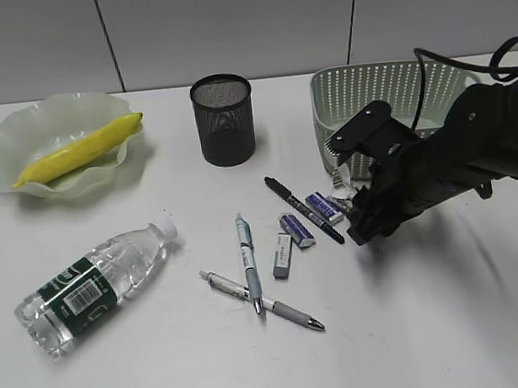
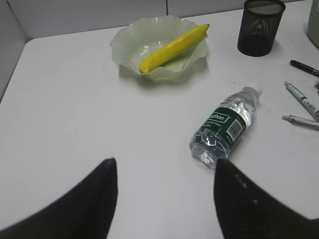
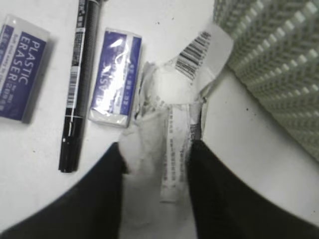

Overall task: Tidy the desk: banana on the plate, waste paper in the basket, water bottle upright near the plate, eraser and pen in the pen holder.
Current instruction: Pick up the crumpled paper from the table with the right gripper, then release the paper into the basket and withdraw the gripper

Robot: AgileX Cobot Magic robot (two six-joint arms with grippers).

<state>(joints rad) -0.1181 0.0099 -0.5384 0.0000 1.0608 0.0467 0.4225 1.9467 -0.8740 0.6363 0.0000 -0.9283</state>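
Note:
My right gripper (image 3: 154,147) (image 1: 360,225) is closing on the waste paper (image 3: 169,99), a crumpled white wad with a barcode, low over the desk (image 1: 439,323) beside the pale-green basket (image 1: 359,86) (image 3: 279,64). The banana (image 1: 78,150) (image 2: 172,42) lies in the ruffled plate (image 1: 11,127) (image 2: 124,37). The water bottle (image 1: 97,285) (image 2: 227,124) lies on its side. The black mesh pen holder (image 1: 224,121) (image 2: 259,27) stands at the back. My left gripper (image 2: 164,162) is open over bare desk left of the bottle; it does not show in the exterior view.
A black marker (image 1: 302,210) (image 3: 77,84), two more pens (image 1: 247,260) (image 1: 266,303) and three erasers (image 1: 324,207) (image 1: 296,230) (image 1: 282,255) lie in the desk's middle. Two erasers (image 3: 117,77) (image 3: 20,74) flank the marker close to my right gripper.

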